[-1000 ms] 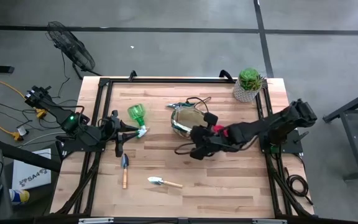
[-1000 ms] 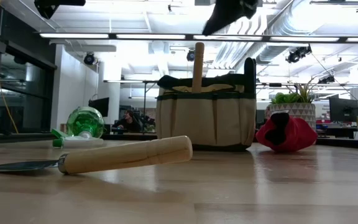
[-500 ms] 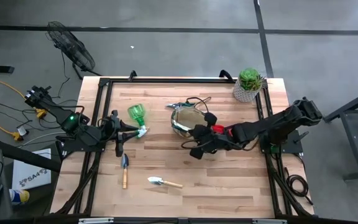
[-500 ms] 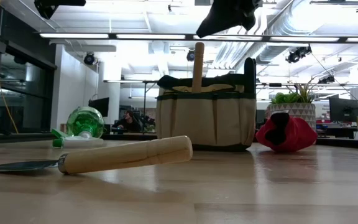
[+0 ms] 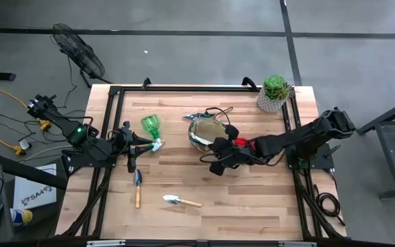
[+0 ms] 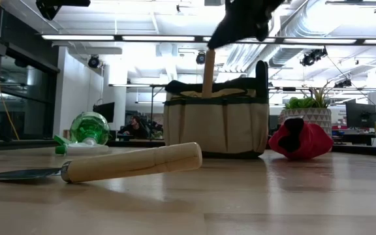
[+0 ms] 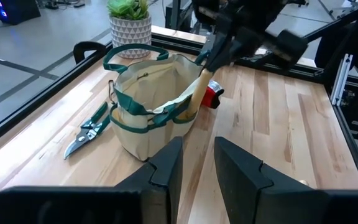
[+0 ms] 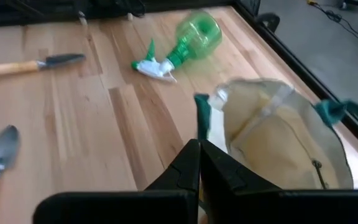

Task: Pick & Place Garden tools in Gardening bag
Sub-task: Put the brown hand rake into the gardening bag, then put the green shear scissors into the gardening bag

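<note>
Wooden-handled tool (image 7: 196,93) is standing tilted in the gardening bag (image 7: 151,106), head down inside, handle end poking above the rim; in the low view the same handle (image 6: 207,72) leans above the bag (image 6: 215,124). Right gripper (image 7: 219,53) is right at the top of that handle with fingers closed, looks like pinching the handle end, though the actual contact is hard to make out. Step in hand, my read: lowering this tool into the bag. Next move calls for opening the fingers so it drops in, then lifting straight up so as not to snag the loop handles. Still on the table: pruners (image 7: 87,130) just beside the bag, red item (image 7: 212,98) touching or just beside it on the other side, green spray bottle (image 5: 152,130) near the left arm, and two trowels (image 5: 137,186) (image 5: 181,201) well apart toward the front edge. Left gripper (image 5: 133,152) waits near the spray bottle, partly open, holding nothing. Versus a second ago: right gripper has stayed over the bag in the high view and come lower in the low view, the handle has gone from upright to leaning; everything else is unmoved.
</note>
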You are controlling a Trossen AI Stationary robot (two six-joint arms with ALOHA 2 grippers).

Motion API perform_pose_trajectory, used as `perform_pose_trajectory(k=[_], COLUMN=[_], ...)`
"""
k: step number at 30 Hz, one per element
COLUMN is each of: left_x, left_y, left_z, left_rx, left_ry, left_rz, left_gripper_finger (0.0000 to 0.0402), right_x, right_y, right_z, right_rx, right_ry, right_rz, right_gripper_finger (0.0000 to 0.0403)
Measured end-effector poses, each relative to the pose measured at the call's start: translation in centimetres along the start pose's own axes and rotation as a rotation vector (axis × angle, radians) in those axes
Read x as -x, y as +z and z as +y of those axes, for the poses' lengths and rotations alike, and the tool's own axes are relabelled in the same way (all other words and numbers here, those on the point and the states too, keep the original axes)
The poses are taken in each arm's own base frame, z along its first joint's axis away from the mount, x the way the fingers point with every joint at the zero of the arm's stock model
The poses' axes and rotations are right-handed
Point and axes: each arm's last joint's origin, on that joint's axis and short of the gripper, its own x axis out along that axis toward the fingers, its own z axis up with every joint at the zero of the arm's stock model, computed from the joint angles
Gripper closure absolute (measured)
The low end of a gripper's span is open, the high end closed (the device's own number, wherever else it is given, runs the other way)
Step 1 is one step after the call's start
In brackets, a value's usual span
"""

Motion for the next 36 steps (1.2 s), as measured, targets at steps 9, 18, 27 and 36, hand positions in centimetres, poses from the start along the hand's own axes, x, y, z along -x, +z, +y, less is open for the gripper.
perform_pose_trajectory(k=[9,18,27,36], left_x=[0.0,0.0,0.0,0.0], left_y=[0.0,0.0,0.0,0.0], left_z=[0.0,0.0,0.0,0.0], left_rx=[0.000,0.000,0.000,0.001], left_ry=[0.006,0.007,0.007,0.007], left_rz=[-0.003,-0.004,-0.004,-0.004], left_gripper_finger=[0.0312,0.0312,0.0312,0.0312], right_x=[-1.4,-2.5,-2.2,2.2], right_y=[-0.4,0.2,0.4,1.9], right_z=[-1.2,-3.1,-3.3,-3.7], right_rx=[-0.041,-0.064,-0.070,-0.070], right_ry=[-0.020,-0.076,-0.079,-0.088], right_rz=[-0.035,-0.037,-0.046,-0.146], right_gripper_finger=[0.0399,0.0399,0.0399,0.0399])
